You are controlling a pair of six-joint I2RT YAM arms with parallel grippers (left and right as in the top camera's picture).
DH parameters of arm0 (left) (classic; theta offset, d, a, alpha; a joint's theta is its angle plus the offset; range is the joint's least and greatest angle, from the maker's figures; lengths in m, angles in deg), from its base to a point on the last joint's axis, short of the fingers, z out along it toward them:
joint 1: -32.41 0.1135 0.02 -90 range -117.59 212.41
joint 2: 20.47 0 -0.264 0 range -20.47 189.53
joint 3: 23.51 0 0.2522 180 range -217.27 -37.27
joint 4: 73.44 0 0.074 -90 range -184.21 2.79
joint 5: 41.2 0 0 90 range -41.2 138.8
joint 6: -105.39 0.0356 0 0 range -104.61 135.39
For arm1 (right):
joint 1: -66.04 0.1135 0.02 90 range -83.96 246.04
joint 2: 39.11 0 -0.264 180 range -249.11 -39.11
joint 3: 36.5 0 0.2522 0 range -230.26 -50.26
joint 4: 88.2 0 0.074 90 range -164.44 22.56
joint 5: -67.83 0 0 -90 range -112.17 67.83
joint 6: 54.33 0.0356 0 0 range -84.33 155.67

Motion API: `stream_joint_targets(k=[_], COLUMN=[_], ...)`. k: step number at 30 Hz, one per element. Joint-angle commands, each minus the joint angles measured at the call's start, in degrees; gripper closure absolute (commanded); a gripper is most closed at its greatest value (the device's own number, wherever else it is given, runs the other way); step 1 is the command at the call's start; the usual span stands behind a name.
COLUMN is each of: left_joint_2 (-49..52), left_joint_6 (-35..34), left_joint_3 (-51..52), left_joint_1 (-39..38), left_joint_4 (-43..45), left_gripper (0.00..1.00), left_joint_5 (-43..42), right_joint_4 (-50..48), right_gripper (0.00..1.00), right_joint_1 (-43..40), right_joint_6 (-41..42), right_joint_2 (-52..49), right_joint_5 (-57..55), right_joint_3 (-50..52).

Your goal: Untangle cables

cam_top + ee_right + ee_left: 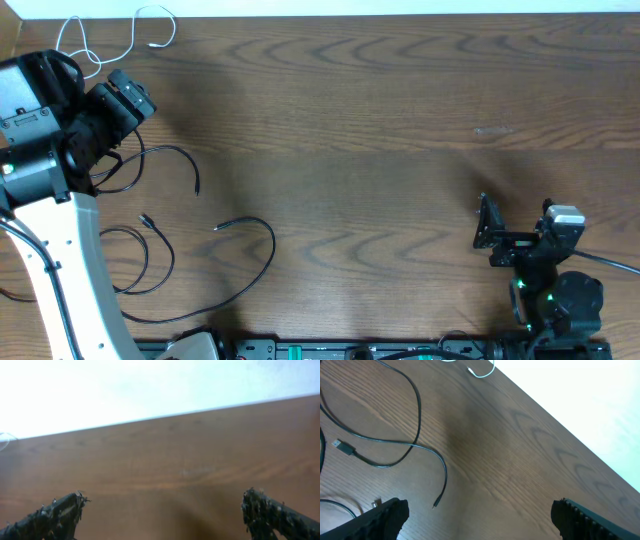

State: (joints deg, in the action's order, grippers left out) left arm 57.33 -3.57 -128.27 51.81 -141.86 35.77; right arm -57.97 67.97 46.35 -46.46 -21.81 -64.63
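The thin white cable [108, 38] lies in loose loops at the table's far left corner; its end shows in the left wrist view [481, 373]. Three thin black cables lie apart at the left: one arcs beside my left arm [178, 152], one with a small plug curls lower [150, 224], and one long cable sweeps round the front [270, 250]. The left wrist view shows the arcing cable [417, 410] and a plug [342, 447]. My left gripper [133, 95] [480, 520] is open and empty above the table, between the white cable and the black ones. My right gripper [487, 224] [162, 515] is open and empty at the right.
The wooden table [380, 150] runs to a white edge at the back. Both robot bases stand along the front edge, with thicker black cords at the right base [605, 262]. The left arm's white link [70, 260] crosses over part of the black cables.
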Motion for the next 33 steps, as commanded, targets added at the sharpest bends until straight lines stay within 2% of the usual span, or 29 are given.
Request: stream_joint_targets(k=[1,6,9,14,28,33], left_joint_2=[0.2,0.2,0.2,0.2,0.2,0.2], left_joint_6=[1.1,1.1,1.1,1.1,1.1,1.1], left_joint_3=[0.0,0.0,0.0,0.0,0.0,0.0], left_joint_1=[0.1,0.1,0.1,0.1,0.1,0.1], left_joint_4=[0.0,0.0,0.0,0.0,0.0,0.0], left_gripper=[0.04,0.04,0.04,0.04,0.04,0.04], left_joint_5=[0.0,0.0,0.0,0.0,0.0,0.0], right_joint_4=[-4.4,-11.3,-13.7,-14.0,-17.6,-13.0], right_gripper=[0.01,0.01,0.01,0.01,0.01,0.01], right_joint_1=[-0.3,-0.3,-0.1,1.2,1.0,1.0], right_joint_6=[-2.0,-2.7,-6.3,-10.8,-10.8,-10.8], right_joint_2=[2.2,3.5,4.6,7.1,7.1,7.1], right_joint_5=[0.5,1.1,3.8,3.8,0.2,0.2], right_joint_3=[3.8,8.3,10.2,11.8,14.1,14.1])
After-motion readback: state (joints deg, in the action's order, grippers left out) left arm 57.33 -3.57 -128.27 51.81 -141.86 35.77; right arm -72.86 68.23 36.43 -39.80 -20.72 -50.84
